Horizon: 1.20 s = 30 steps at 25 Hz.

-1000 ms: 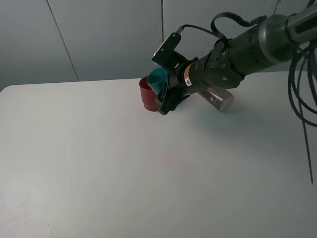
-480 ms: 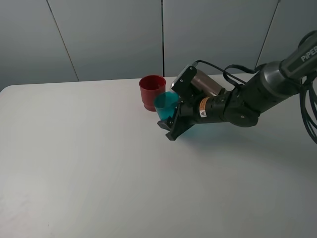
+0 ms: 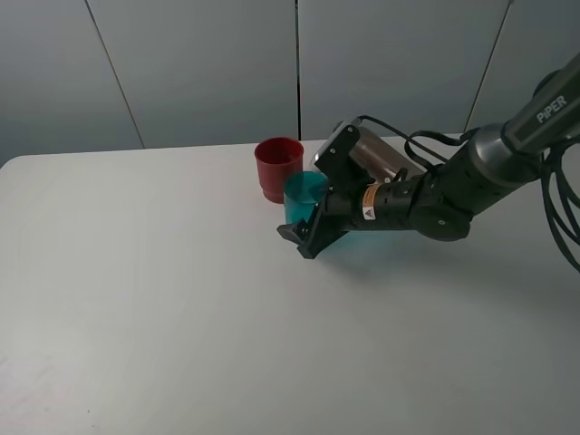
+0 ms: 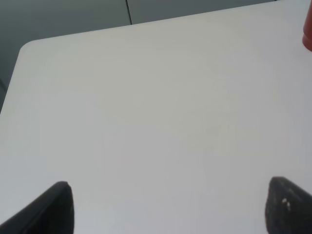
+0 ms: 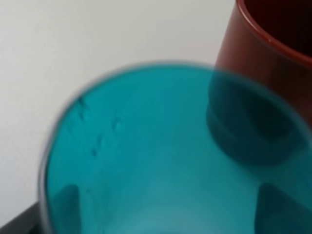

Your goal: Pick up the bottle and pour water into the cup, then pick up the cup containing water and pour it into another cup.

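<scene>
The teal cup [image 3: 304, 193] is upright, just in front and to the right of the red cup [image 3: 278, 168], low over the white table [image 3: 163, 290]. My right gripper [image 3: 306, 222] is shut on the teal cup; whether the cup rests on the table I cannot tell. In the right wrist view the teal cup [image 5: 161, 161] fills the frame, with the red cup [image 5: 273, 63] beyond it. The grey-brown bottle [image 3: 373, 156] shows behind my right arm, partly hidden. My left gripper [image 4: 173, 209] is open and empty over bare table.
The red cup's edge [image 4: 308, 29] shows at the border of the left wrist view. The right arm's cables [image 3: 553, 199] hang at the right side. Grey wall panels [image 3: 208, 72] stand behind the table's far edge.
A second ago the teal cup was tilted at the red cup's rim. My right gripper has since brought it down and upright beside the red cup. The left gripper's earlier state is not shown.
</scene>
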Motion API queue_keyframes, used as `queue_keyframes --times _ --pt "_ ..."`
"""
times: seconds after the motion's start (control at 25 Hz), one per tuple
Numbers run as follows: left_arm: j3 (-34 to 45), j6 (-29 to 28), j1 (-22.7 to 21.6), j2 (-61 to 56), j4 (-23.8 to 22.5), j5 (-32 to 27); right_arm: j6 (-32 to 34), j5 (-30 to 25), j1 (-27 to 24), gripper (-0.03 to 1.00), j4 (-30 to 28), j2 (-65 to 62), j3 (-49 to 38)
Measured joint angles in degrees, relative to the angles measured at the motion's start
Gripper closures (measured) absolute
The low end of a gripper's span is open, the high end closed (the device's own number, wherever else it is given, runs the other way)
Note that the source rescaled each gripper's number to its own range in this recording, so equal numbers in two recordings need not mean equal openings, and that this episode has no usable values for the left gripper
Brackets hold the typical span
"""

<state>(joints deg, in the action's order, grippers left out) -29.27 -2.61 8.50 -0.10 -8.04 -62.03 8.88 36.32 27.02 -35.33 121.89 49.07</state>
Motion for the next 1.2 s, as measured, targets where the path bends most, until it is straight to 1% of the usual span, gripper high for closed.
queue_keyframes --times 0.04,0.08,0.12,0.28,0.4,0.48,0.56,0.68,0.76,0.8,0.84,0.88,0.96,1.04,1.08,1.12,1.2 --pt "0.0 0.0 0.0 0.0 0.0 0.0 0.0 0.0 0.0 0.06 0.0 0.0 -0.14" --pt "0.0 0.0 0.0 0.0 0.0 0.0 0.0 0.0 0.0 0.01 0.12 0.0 -0.22" --pt "0.0 0.0 0.0 0.0 0.0 0.0 0.0 0.0 0.0 -0.02 0.44 0.0 -0.26" --pt "0.0 0.0 0.0 0.0 0.0 0.0 0.0 -0.18 0.0 -0.03 1.6 -1.18 -0.51" --pt "0.0 0.0 0.0 0.0 0.0 0.0 0.0 -1.59 0.0 -0.03 2.26 -6.16 -1.11" --pt "0.0 0.0 0.0 0.0 0.0 0.0 0.99 -4.48 0.0 -0.03 3.32 -10.64 -1.35" --pt "0.0 0.0 0.0 0.0 0.0 0.0 4.23 -9.69 0.0 -0.03 4.09 -15.79 -1.44" --pt "0.0 0.11 0.0 0.0 0.0 0.0 13.72 -22.72 0.0 -0.03 4.64 -25.17 -1.44" --pt "0.0 0.11 0.0 0.0 0.0 0.0 20.27 -34.88 0.0 -0.03 5.62 -30.91 -1.44" --pt "0.0 0.11 0.0 0.0 0.0 0.0 21.48 -41.49 0.0 -0.03 6.83 -33.91 -1.47" --pt "0.0 0.11 0.0 0.0 0.0 0.0 21.11 -47.14 -0.09 -0.03 9.61 -36.4 -1.47" --pt "0.0 0.11 0.0 0.0 0.0 0.0 18.86 -53.66 -0.4 -0.03 13.56 -39.35 -1.47" --pt "0.0 0.11 0.0 0.0 0.0 0.0 11.15 -65.77 -2.23 -0.03 23.18 -45.04 -1.47" --pt "0.0 0.11 0.0 0.0 0.0 0.0 3.52 -75.15 -5.59 -0.03 32.25 -50.1 -1.57" --pt "0.0 0.11 0.0 0.0 0.0 0.0 1.9 -79.23 -7.14 -0.03 34.65 -52.8 -1.57" --pt "0.0 0.11 0.0 0.0 0.0 0.0 0.6 -82.05 -8.98 -0.03 36.28 -55.07 -1.57" --pt "0.0 0.11 0.0 0.0 0.0 0.0 -0.61 -87.03 -12.53 -0.03 37.65 -60.98 -1.57"
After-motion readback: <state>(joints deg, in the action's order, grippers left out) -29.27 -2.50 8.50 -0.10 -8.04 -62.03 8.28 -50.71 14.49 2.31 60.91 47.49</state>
